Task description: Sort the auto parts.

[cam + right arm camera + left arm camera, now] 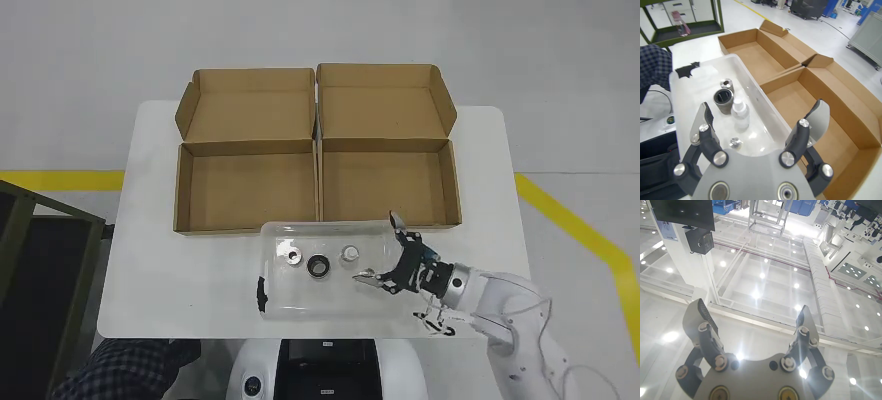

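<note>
The clear tray (300, 296) sits on the white table (160, 250) and serves as the reference for all positions below. Four auto parts stand inside it in a loose row along its length. A small steel bushing (726, 85) is closest to the tray's black-marked end. A dark bearing (724, 101) stands just beside the bushing; whether the two touch cannot be determined. A white plastic part (740, 115) with a narrow capped neck comes next, a small gap away from the bearing on its other side. A small metal knob (736, 142) stands a little apart from these, toward the tray's opposite end. All four are upright on the tray floor. The black patch (687, 69) is on the tray's end wall (its nature cannot be told). Two open cartons stand side by side, touching each other, just beyond the tray's far long wall, flaps folded back away from the tray. The first carton (245, 190) is behind the black-marked half of the tray. The second carton (385, 185) is behind the other half and extends past the tray's end. No parts are visible in either carton. The right gripper (762, 105) is above the tray's knob end with its fingers spread wide and holding nothing. One finger is over the tray interior, and the other is over the far wall toward the second carton. The left gripper (752, 305) points up at the ceiling with its fingers likewise spread apart and empty.
</note>
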